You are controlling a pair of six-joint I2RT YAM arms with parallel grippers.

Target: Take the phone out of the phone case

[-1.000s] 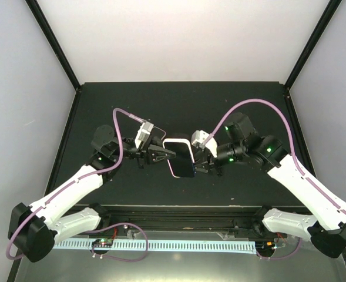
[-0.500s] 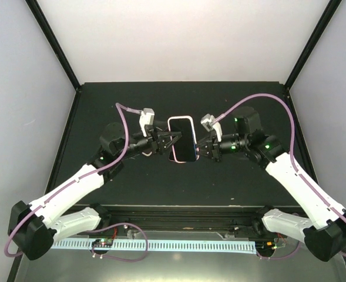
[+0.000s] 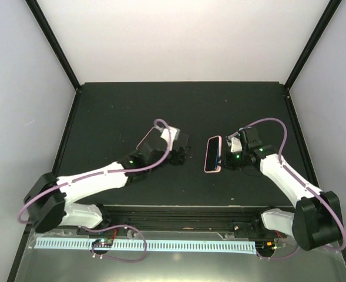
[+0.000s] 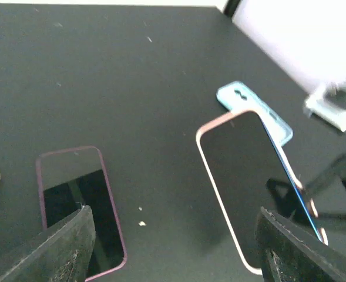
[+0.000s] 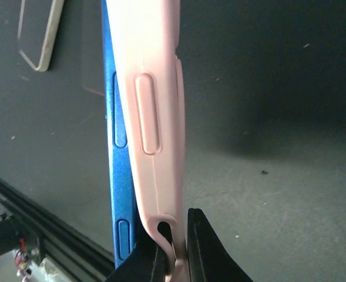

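Phone case (image 5: 155,117) in right end effector (image 5: 175,242)

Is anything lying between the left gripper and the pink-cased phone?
No. The top view shows only bare table between the open left gripper and the phone, whose pink case the right gripper pinches.

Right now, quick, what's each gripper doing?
Left gripper: open, holding nothing.
Right gripper: shut on the edge of the pink case.
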